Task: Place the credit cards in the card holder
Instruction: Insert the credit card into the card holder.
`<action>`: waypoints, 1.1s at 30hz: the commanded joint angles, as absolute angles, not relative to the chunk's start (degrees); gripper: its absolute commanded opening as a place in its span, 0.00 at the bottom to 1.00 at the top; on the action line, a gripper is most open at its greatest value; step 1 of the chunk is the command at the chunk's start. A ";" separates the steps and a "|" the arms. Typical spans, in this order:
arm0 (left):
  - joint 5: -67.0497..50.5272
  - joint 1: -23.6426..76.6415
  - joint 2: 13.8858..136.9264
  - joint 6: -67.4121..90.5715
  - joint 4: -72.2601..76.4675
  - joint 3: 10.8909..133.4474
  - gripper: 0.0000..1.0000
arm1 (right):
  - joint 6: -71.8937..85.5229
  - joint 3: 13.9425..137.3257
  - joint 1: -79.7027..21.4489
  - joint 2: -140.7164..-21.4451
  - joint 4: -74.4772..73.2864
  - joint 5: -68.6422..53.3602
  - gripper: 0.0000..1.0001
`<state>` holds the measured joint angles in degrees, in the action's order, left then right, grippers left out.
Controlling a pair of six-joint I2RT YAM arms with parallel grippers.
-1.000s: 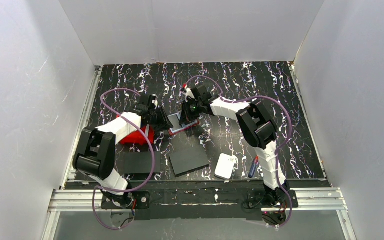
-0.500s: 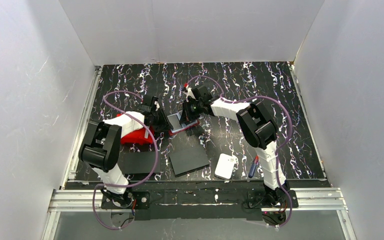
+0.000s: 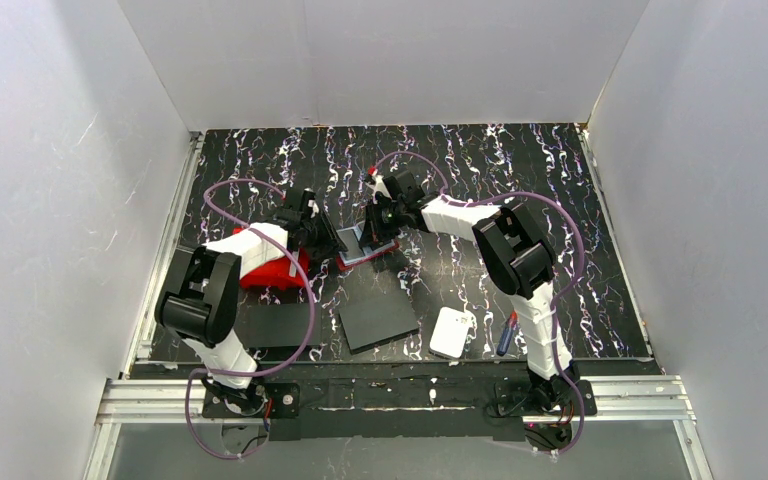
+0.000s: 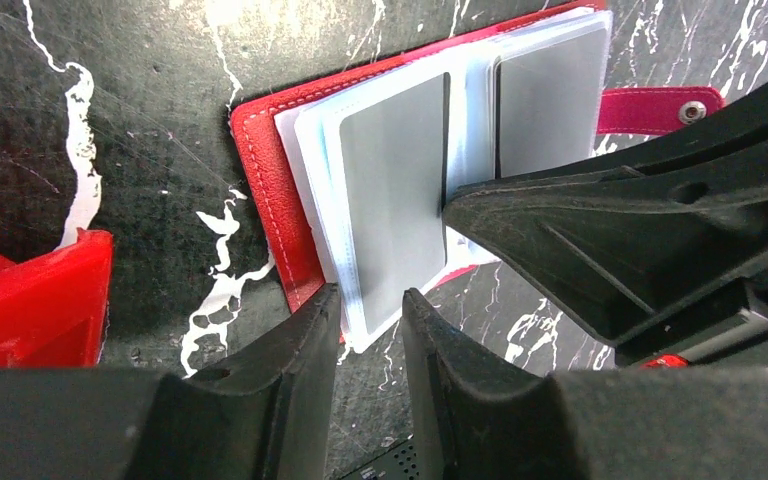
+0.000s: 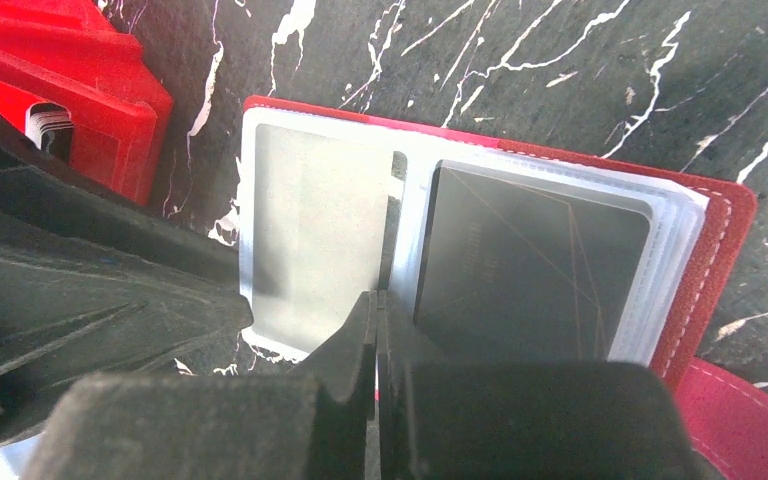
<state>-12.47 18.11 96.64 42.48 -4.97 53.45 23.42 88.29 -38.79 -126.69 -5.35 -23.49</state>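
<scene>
Robotics lab cell: white panel walls (image 3: 390, 60) box in a black white-veined desk (image 3: 520, 160), aluminium rail (image 3: 390, 400) along its near edge.

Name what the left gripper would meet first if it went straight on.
Probably the open card holder; its near edge, with a grey credit card inside, lies just ahead of the left gripper.

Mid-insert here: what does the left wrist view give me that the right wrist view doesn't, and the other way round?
Left wrist only: the pale stud on the strap, and the left pincer with jaws apart around the near corner of a clear sleeve. Right wrist only: what looks like a pale stack inside the red bin, and the right pincer shut, its tip at the fold. Both: the open card holder with credit cards in the facing sleeves, plus a corner of the bin.
</scene>
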 commanded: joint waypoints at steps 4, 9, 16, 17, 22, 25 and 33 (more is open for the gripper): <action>-11.88 18.10 93.73 43.26 -6.03 53.75 0.29 | 21.12 87.54 -39.32 -130.08 -10.72 -18.65 0.01; -10.78 18.11 93.14 43.77 -7.26 53.52 0.41 | 21.01 87.67 -39.32 -130.14 -10.81 -18.87 0.01; -12.64 18.17 92.52 44.11 -6.45 53.24 0.34 | 20.87 87.95 -39.30 -130.40 -10.82 -19.12 0.01; -12.97 18.17 92.95 44.15 -6.21 53.26 0.33 | 20.88 88.09 -39.36 -130.48 -10.87 -19.17 0.01; -13.84 18.26 94.38 44.16 -4.91 52.97 0.33 | 20.74 88.33 -39.31 -130.42 -11.05 -19.17 0.01; -13.75 18.34 94.96 44.12 -4.76 52.88 0.33 | 20.74 88.33 -39.41 -130.41 -11.16 -19.21 0.01; -14.15 18.32 96.85 43.93 -3.92 52.29 0.32 | 20.83 88.59 -39.54 -130.52 -11.13 -19.37 0.01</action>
